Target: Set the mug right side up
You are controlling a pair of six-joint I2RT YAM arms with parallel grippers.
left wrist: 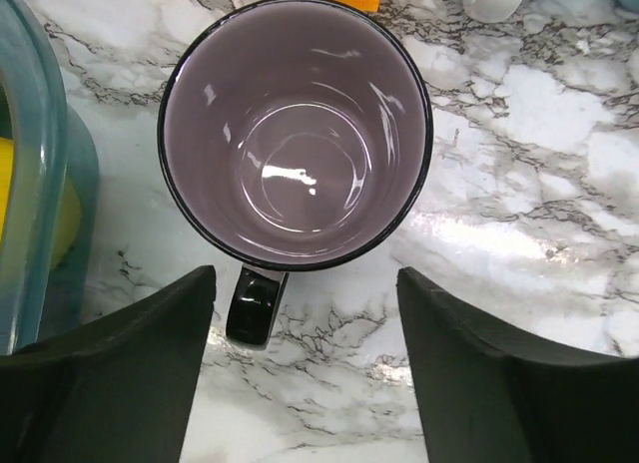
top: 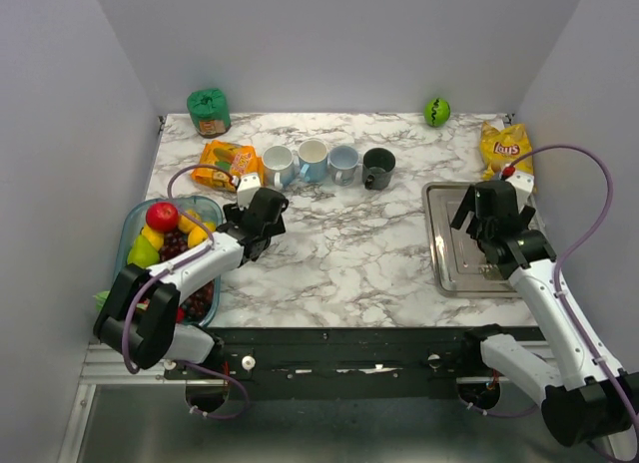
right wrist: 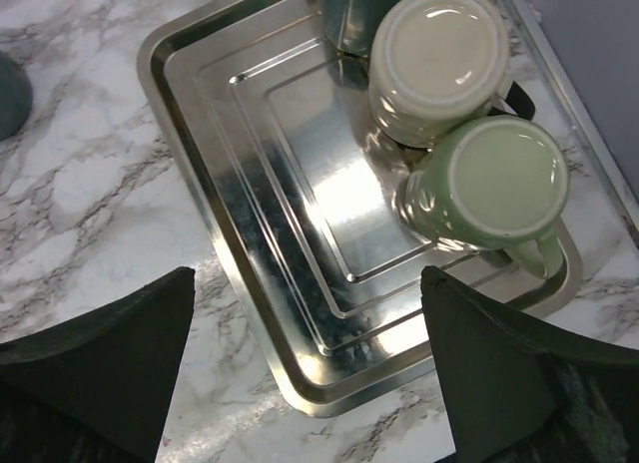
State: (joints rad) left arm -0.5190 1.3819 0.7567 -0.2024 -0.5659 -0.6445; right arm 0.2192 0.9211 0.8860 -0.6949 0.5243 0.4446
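One mug [left wrist: 297,134] stands mouth-up on the surface [left wrist: 529,184] just ahead of the left gripper [left wrist: 305,288], jaws apart and clear of it, handle [left wrist: 255,305] pointing back between them. We judge it glazed ceramic: rigid, slick, chippable, fairly heavy. Best pinched across the rim wall. The right gripper [right wrist: 308,283] gapes empty.
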